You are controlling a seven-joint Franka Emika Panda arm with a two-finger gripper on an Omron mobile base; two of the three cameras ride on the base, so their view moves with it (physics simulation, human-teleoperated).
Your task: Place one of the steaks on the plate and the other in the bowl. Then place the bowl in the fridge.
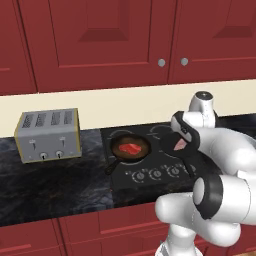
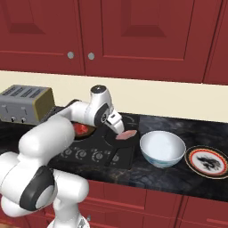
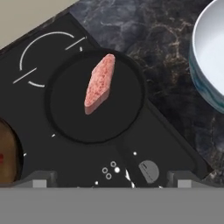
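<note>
1. Your own arm hides much of the cooktop (image 2: 127, 158) in both base views; in the left base view the pink steak (image 1: 178, 145) peeks past the wrist, and in the hand view the bowl (image 3: 211, 61) is cut by the frame edge.
2. A toaster (image 1: 48, 135) stands toward the counter's left end, red cabinets (image 1: 100, 35) above. A red steak (image 1: 131, 149) lies in a brown pan (image 1: 129, 148) on the cooktop's left side. The pink steak lies in a dark pan (image 3: 96, 97) near the cooktop's right edge; bowl and plate (image 2: 208, 161) sit on the counter beyond.
3. Your gripper (image 2: 116, 126) hangs above the pink steak, jaws spread wide, holding nothing.
</note>
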